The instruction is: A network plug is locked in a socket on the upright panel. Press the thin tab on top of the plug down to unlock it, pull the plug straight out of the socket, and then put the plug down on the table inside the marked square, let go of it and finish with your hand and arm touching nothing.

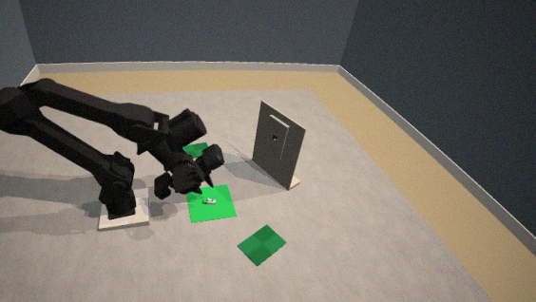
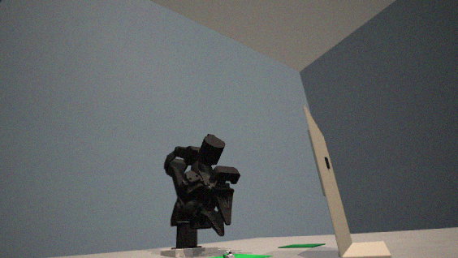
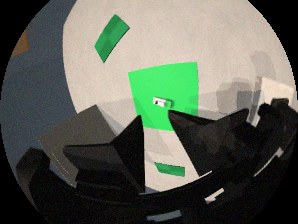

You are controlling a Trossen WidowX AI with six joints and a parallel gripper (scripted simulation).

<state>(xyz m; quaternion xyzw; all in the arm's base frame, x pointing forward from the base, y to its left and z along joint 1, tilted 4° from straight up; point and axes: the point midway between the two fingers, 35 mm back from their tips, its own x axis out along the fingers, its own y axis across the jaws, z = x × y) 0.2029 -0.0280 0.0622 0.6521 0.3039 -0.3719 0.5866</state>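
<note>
The small white network plug (image 1: 209, 200) (image 2: 227, 255) (image 3: 160, 99) lies flat on the bright green marked square (image 1: 216, 215) (image 2: 248, 255) (image 3: 181, 82), free of the fingers. My gripper (image 1: 204, 186) (image 2: 223, 229) (image 3: 154, 116) is open and empty. It hangs a little above the plug, just to the base side of it, with clear space between the fingertips and the plug. The upright grey panel (image 1: 277, 147) (image 2: 330, 191) stands beyond the square, and its dark socket (image 1: 275, 138) (image 2: 326, 162) is empty.
A darker green square (image 1: 261, 244) (image 3: 111, 36) lies nearer the front of the floor. Another darker green square (image 1: 196, 149) (image 2: 301, 245) (image 3: 169, 168) lies behind the arm. The arm's base plate (image 1: 124, 220) sits left of the marked square. A tan strip and walls border the floor.
</note>
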